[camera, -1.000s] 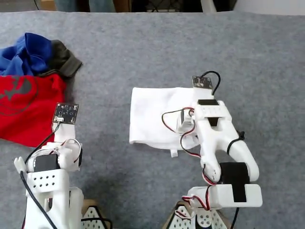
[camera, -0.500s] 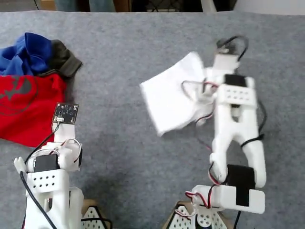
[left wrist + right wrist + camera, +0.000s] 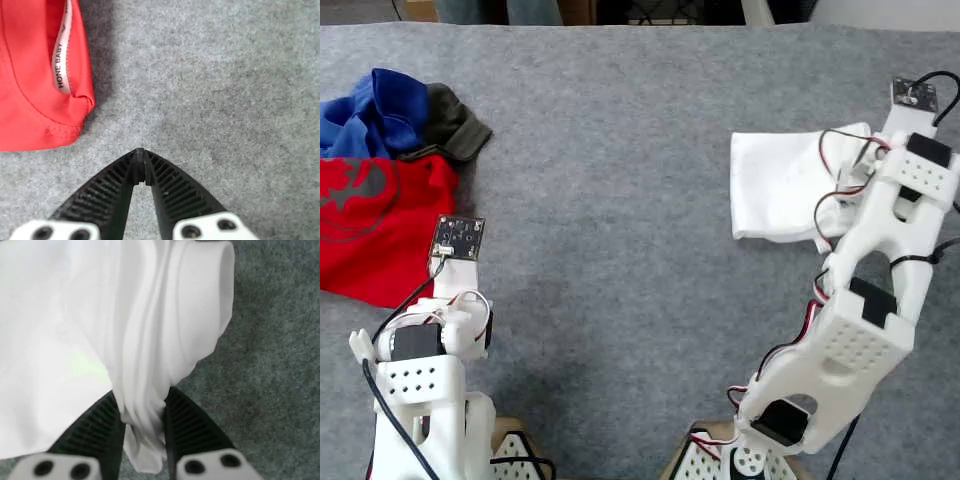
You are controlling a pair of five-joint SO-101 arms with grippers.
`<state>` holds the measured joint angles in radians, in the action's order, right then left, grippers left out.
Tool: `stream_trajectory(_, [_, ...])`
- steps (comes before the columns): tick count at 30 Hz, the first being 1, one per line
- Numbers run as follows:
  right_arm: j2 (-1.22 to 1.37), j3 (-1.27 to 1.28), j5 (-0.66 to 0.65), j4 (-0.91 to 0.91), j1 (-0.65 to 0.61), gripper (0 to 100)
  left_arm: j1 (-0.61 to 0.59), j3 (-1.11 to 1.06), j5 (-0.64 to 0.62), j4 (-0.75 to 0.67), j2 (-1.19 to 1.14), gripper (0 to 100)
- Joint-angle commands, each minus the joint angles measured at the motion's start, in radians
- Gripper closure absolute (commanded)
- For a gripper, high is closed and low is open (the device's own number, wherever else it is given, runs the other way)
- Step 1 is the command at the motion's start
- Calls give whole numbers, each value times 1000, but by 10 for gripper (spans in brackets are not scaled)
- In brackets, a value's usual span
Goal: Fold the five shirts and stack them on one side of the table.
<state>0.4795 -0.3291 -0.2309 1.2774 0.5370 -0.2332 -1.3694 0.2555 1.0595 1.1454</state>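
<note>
Right gripper (image 3: 141, 407) pinches a bunched fold of the white shirt (image 3: 775, 185), which the high view places far right on the grey table cover (image 3: 620, 150); left gripper (image 3: 140, 155), jaws together on nothing, hovers beside the red shirt (image 3: 35, 75).

**White shells, black ribbed fingers**

The left arm (image 3: 420, 375) and the right arm (image 3: 865, 320) are built of white plastic shells, with perforated plates and black motor blocks set in. Thin red, black and white cables (image 3: 818, 300) loop along the links. A small dark circuit board (image 3: 457, 238) sits at each wrist. The left gripper (image 3: 140, 153) and right gripper (image 3: 140, 400) have black ribbed fingers on white mounts with dark screw holes (image 3: 191, 231).
</note>
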Motion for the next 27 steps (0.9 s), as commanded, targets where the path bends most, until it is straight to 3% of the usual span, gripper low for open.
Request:
stream_trajectory(1, [41, -168, -38, 86, 71, 985, -10, 38, -11, -3, -2, 971])
stream_trajectory(8, [147, -303, -86, 210, 109, 967, -10, 93, -15, 28, -3, 971])
stream_trajectory(12, [157, -340, 11, 259, 109, 762, -58, 219, -15, 84, -3, 970])
stream_trajectory(15, [157, -395, 8, 310, 107, 599, -194, 308, -11, 83, -12, 967])
stream_trajectory(17, [159, -444, -35, 348, 106, 542, -297, 364, -9, 78, -55, 929])
stream_trajectory(22, [159, -564, -68, 460, 69, 564, -461, 496, -15, -58, -304, 841])
stream_trajectory(27, [157, -654, -63, 483, 15, 630, -444, 674, -17, -173, -669, 825])
